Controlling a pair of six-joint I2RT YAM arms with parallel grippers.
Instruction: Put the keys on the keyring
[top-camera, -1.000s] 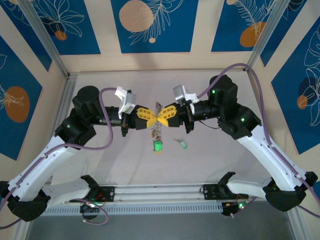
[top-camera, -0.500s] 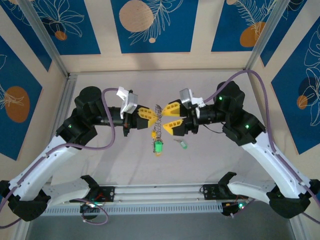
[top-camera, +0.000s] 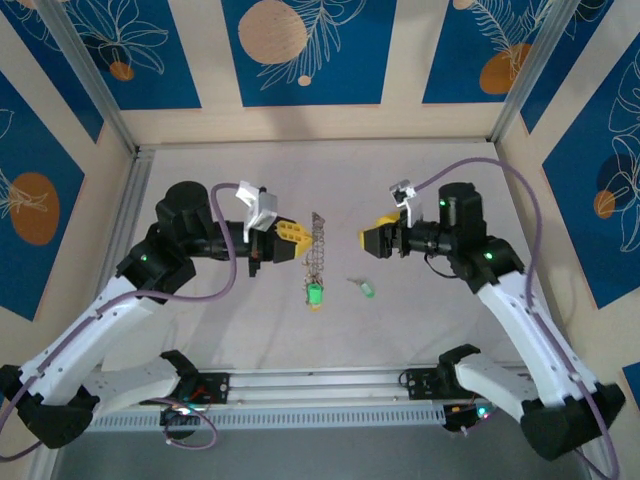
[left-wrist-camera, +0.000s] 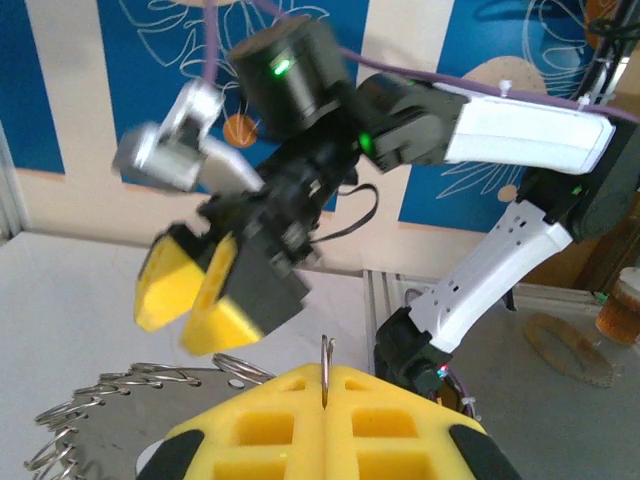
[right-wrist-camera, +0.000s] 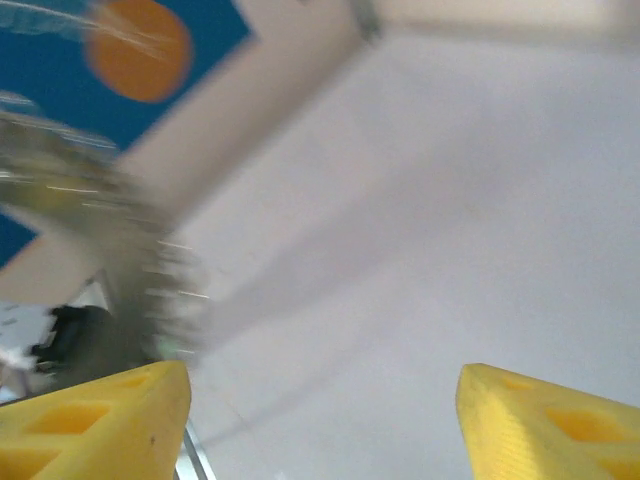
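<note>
Pale table (top-camera: 420, 320) beneath keyring (top-camera: 316, 245), blue-patterned walls (top-camera: 300, 50)

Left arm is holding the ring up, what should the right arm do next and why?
Probably lower the right gripper to the loose green key on the table: its jaws stand open and empty, while the left gripper pinches the keyring.

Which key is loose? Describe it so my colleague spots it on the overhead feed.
Find the left tool gripping the keyring at centre. Right of the keys dangling below it, a small green-headed key lies alone on the table. The other green key hangs from the ring.
</note>
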